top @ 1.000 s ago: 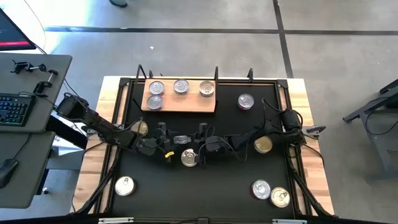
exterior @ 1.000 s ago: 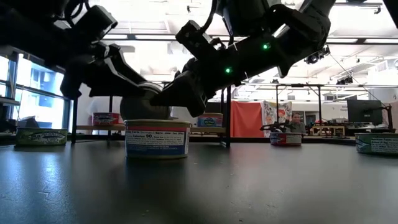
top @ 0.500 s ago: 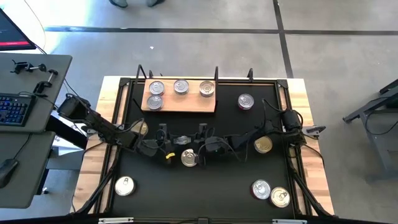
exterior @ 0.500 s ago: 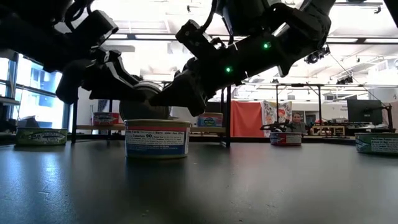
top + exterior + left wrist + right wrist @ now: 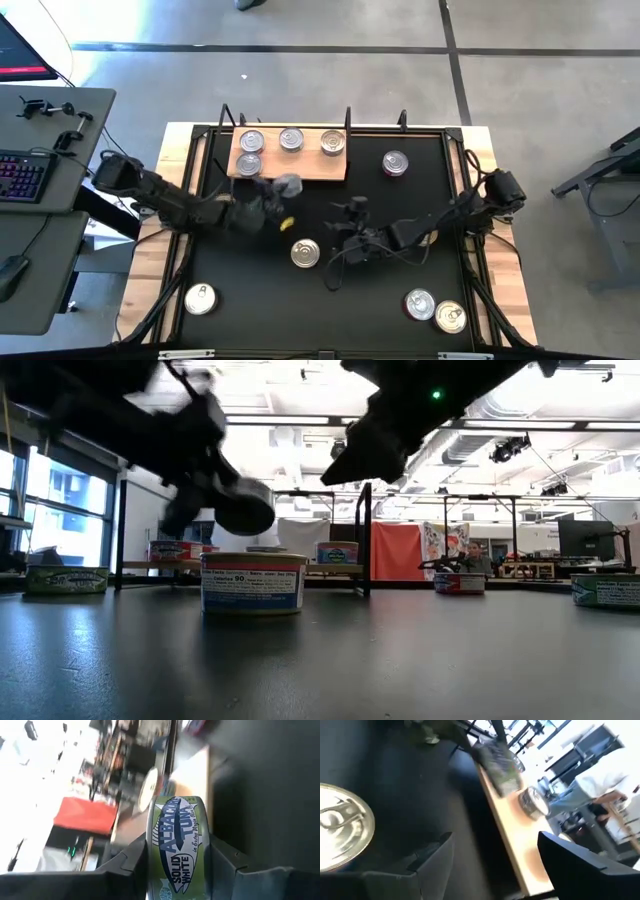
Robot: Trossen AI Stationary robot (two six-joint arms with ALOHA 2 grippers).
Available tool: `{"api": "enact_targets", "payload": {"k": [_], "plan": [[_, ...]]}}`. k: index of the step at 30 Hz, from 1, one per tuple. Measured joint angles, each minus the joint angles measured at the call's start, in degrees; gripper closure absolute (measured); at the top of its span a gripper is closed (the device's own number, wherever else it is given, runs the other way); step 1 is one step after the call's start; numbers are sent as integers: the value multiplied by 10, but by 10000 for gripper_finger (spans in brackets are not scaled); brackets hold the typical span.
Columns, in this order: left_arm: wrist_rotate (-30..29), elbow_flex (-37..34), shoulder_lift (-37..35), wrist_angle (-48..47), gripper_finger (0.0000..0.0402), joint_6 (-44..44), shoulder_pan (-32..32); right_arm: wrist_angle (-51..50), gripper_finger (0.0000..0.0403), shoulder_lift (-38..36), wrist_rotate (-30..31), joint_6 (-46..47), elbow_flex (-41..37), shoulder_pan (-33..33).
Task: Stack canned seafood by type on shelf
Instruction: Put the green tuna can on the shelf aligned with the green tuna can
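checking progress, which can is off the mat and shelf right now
The green albacore tuna can, clamped in the left gripper jaws, turned on edge by the shelf. Every other can sits flat.

a robotics lab: concrete floor [image 5: 300, 80], desk with keyboard [image 5: 22, 175], overhead lights.
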Motion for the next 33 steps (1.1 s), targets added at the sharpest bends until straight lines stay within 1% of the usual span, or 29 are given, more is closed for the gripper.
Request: {"api": "enact_targets", "payload": {"k": [3, 5, 8, 11, 17, 20, 29, 33], "plan": [[62, 0, 0, -2, 266, 11, 76, -32, 130, 1, -1, 37, -4, 3], [102, 0, 0, 0, 263, 13, 113, -37, 132, 1, 0, 55, -8, 2], [143, 0, 0, 0, 257, 14, 148, -42, 132, 1, 0, 64, -14, 0], [184, 0, 0, -9, 240, 2, 166, -40, 132, 1, 0, 66, -14, -1], [189, 0, 0, -30, 182, -41, 184, -39, 132, 1, 0, 67, -14, -1], [195, 0, 0, -40, 161, -58, 190, -38, 132, 1, -2, 67, -14, -1], [233, 0, 0, -47, 138, -118, 219, -38, 132, 1, -15, 79, -14, -12], [262, 0, 0, -50, 122, -146, 232, -37, 132, 1, -19, 83, -14, -16]]}}
